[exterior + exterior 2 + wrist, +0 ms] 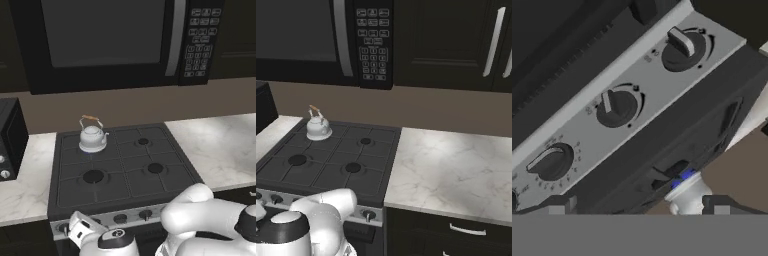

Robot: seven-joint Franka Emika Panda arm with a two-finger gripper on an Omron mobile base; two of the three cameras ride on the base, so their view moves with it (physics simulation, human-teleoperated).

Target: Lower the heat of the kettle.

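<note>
The small white kettle [92,138] [318,128], with its wire handle upright, stands on the stove's rear left burner. My gripper [637,207] is open with nothing between its fingers. It hovers low in front of the stove's grey control panel [657,85], apart from it. The hand [81,231] sits by the panel's left end. Three dark knobs face the gripper: one at the upper right [684,47], one in the middle [616,106], and one at the lower left [551,161]. The dark oven door [677,140] lies below the panel.
A black microwave [105,40] hangs over the stove. Marble counter [451,170] runs to the right, under dark cabinets [456,40]. A black appliance [10,140] stands on the counter at the left. My own white arm [200,220] crosses in front of the stove.
</note>
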